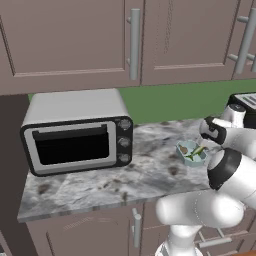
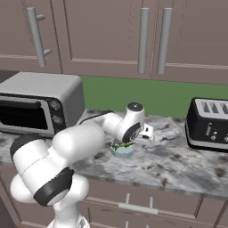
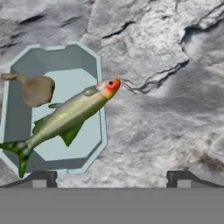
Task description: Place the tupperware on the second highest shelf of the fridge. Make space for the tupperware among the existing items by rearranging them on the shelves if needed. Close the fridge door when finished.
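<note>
Your gripper (image 3: 111, 177) is open, holding nothing, off to one side of the tupperware (image 3: 54, 111). Closing now could knock its rim.

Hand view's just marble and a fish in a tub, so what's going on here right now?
The arm is reaching over the marble counter with its gripper open just above the tupperware, not yet around it: one fingertip is at the container's edge, the other over bare counter. The tupperware sits on the counter between the toaster oven and the black toaster, holding a green fish and a brown piece. Nothing is lifted yet.
</note>
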